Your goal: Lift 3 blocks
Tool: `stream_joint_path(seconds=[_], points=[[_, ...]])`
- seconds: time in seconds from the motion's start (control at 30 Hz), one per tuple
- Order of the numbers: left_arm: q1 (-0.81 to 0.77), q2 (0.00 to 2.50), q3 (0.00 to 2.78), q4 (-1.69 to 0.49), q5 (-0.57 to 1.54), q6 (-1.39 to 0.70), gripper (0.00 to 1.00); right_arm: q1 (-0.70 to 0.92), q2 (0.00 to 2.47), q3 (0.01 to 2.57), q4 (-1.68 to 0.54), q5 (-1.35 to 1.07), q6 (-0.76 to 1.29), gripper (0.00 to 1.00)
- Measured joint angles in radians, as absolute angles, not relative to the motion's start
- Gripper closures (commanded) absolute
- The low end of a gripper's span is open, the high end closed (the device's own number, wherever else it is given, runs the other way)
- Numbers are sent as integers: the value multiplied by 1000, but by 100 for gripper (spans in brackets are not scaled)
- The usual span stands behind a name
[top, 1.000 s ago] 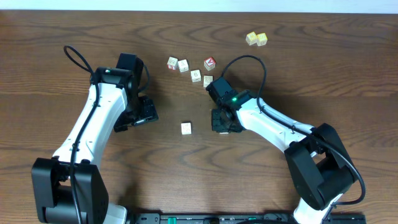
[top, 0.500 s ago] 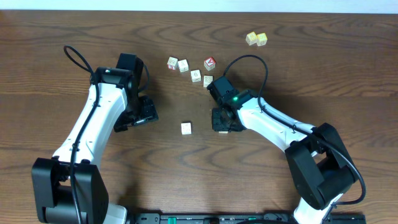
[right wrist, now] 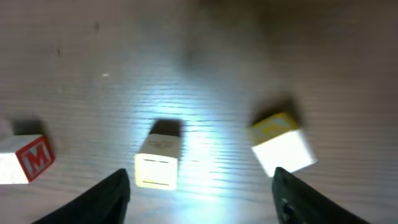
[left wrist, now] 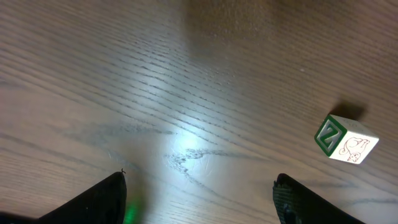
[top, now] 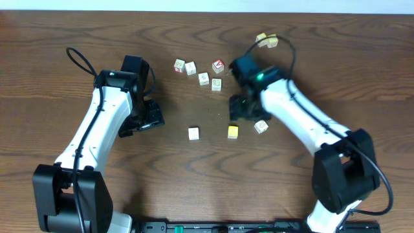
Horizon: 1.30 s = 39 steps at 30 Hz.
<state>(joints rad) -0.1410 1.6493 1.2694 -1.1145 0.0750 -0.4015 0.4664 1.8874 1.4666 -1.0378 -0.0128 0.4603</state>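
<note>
Three blocks lie apart on the table. The plain whitish one (top: 193,133) is on the left, the yellow-faced one (top: 233,131) in the middle, and the whitish J one (top: 261,126) on the right. My right gripper (top: 240,108) hovers open just behind the yellow block, holding nothing. The blurred right wrist view shows its open jaws (right wrist: 200,186) and, to the right, a cube with a yellow face (right wrist: 283,147). My left gripper (top: 146,120) stands open to the left, empty. In the left wrist view (left wrist: 202,199) a whitish cube with a green letter (left wrist: 346,138) lies far right.
A red-faced cube (top: 218,65) and several whitish cubes (top: 190,67) cluster at the back middle. Two pale yellow cubes (top: 266,40) sit as a pair at the back right. The right wrist view shows the red M cube (right wrist: 26,159) and a pale cube (right wrist: 158,163).
My right gripper has opened and moved back and to the right. The yellow-faced and J blocks, hidden under it before, now lie uncovered on the table. The left arm is still.
</note>
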Motion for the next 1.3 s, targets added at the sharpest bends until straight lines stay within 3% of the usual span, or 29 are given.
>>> stream_joint_path(seconds=[0.2,0.43,0.6,0.67,1.1,1.3], points=[[-141,1649,1269,-1114,75,-408,24,344,1876,1438,-1076,-60,147,22],[-141,1649,1269,-1114,75,-410,24,344,1876,1231,-928,-74,14,23],[-141,1649,1269,-1114,75,-413,24,345,1876,1186,-858,-70,-14,46],[-141,1649,1269,-1114,75,-413,24,344,1876,1185,-836,-70,-17,46],[-141,1649,1269,-1114,75,-415,24,345,1876,1184,-806,-71,31,71],[-141,1649,1269,-1114,75,-415,24,345,1876,1184,-821,-71,148,71]])
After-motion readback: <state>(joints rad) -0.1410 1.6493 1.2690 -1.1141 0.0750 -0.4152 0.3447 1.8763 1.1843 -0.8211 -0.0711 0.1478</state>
